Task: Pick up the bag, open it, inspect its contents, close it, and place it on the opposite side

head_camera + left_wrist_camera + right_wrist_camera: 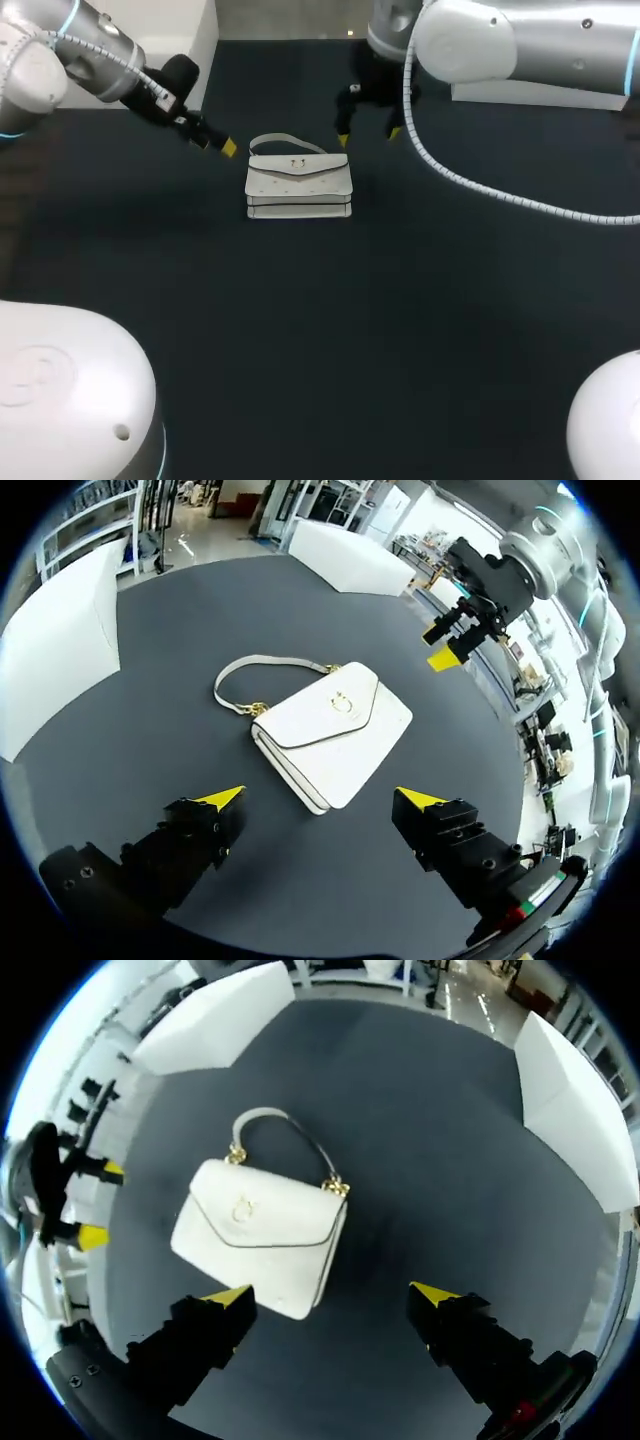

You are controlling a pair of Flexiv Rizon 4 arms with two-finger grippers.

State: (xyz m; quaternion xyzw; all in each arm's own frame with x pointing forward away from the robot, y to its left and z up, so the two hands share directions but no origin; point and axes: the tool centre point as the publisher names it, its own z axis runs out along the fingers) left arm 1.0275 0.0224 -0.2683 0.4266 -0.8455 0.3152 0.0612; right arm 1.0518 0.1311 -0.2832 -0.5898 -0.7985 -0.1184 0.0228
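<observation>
A white handbag [298,184] with a gold clasp lies flat on the dark table, flap closed, its strap arching toward the far edge. My left gripper [218,144] hangs open just off the bag's far left corner, touching nothing. My right gripper [368,133] stands open above the table at the bag's far right corner. From the left wrist the bag [334,729] lies ahead of the open gripper [322,798], with my other gripper [458,640] beyond it. From the right wrist the bag [262,1231] lies ahead of the open gripper [332,1292], slightly to one side.
White blocks stand at the table's back left [170,45] and back right [540,92]. The dark tabletop [340,330] spreads wide in front of the bag. A white cable [480,190] hangs from my right arm over the table's right side.
</observation>
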